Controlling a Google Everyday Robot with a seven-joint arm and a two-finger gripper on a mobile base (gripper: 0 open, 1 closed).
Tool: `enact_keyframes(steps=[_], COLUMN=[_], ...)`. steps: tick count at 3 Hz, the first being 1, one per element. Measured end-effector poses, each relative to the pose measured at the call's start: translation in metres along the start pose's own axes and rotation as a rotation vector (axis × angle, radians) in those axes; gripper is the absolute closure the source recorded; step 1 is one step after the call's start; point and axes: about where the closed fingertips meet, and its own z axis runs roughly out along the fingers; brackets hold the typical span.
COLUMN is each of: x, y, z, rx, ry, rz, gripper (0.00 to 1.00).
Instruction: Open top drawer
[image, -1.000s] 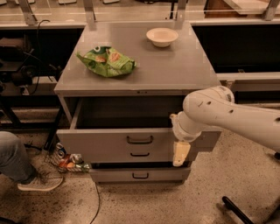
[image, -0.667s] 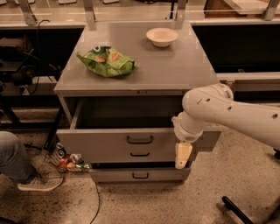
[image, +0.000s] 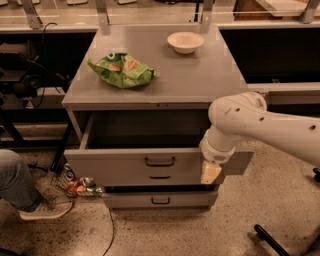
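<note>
Camera view, grey top drawer (image: 115, 164) out, hand (image: 211, 173) alongside

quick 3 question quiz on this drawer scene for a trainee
1. True or false: the top drawer is pulled out.
2. Which sits nearer the back edge of the cabinet top: A) green chip bag or B) white bowl?
3. Fill in: seen from the camera, the gripper hangs at the drawer front's ____ end.
Key: 1 true; 2 B; 3 right.
</note>
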Motion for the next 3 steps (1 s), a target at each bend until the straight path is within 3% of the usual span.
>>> enact_keyframes(steps=[1,2,3], x=[0.006,0.006,0.013], y=[0.018,0.019,0.047], z=[-0.011,-0.012,-0.008], rx=[0.000,0.000,-0.019], ry=[0.014,0.015,-0.010], rz=[0.038,0.040,0.090], gripper=[0.60,0.84,1.00])
